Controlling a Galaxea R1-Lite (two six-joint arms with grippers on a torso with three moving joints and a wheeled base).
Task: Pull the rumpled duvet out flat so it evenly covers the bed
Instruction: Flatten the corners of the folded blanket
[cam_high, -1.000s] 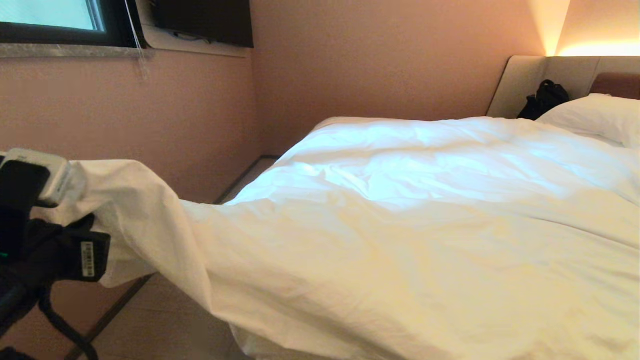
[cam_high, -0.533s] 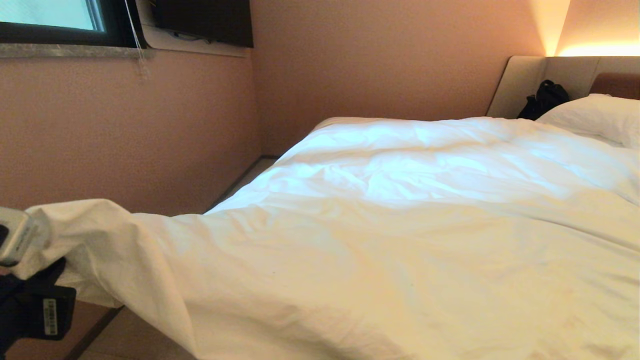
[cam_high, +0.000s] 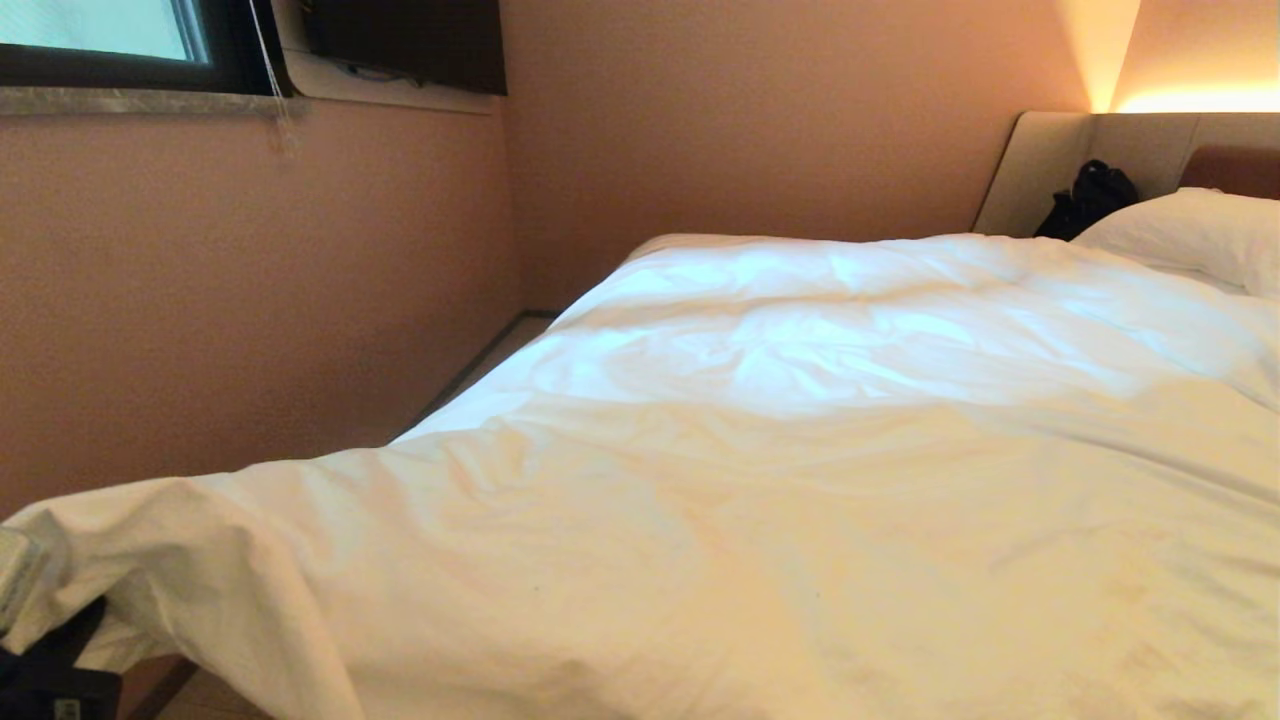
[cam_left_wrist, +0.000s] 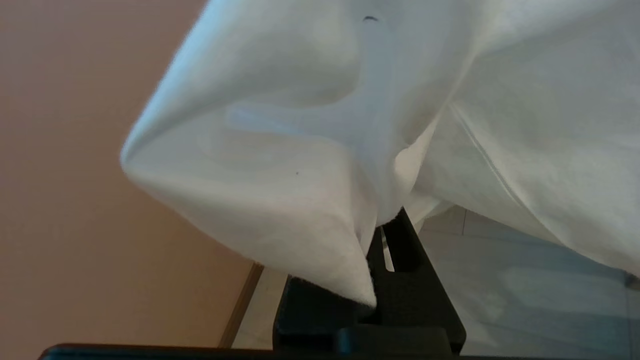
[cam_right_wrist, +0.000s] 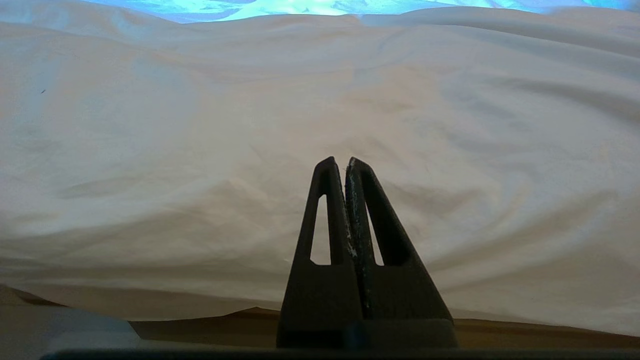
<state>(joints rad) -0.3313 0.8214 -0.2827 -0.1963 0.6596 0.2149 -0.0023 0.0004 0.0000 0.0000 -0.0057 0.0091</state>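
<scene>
The white duvet (cam_high: 800, 480) lies spread over the bed, whose padded headboard (cam_high: 1050, 160) shows at the far right. Its near left corner is drawn out beyond the bed's edge toward the lower left. My left gripper (cam_high: 15, 600) sits at that corner, mostly cut off by the picture's edge. In the left wrist view, the left gripper (cam_left_wrist: 387, 225) is shut on a bunched fold of the duvet (cam_left_wrist: 280, 165), which hangs over the floor. My right gripper (cam_right_wrist: 340, 161) is shut and empty, pointing at the duvet's draped side (cam_right_wrist: 300, 100).
A white pillow (cam_high: 1190, 235) and a black bag (cam_high: 1090, 195) lie at the headboard. A pink wall (cam_high: 250, 280) runs close along the bed's left side, with a narrow floor strip (cam_high: 490, 355) between. A window and a dark screen are up on the wall.
My left gripper has moved down and left with the duvet corner, almost leaving the head view. The lifted corner now lies lower and flatter. The right arm has not moved.
</scene>
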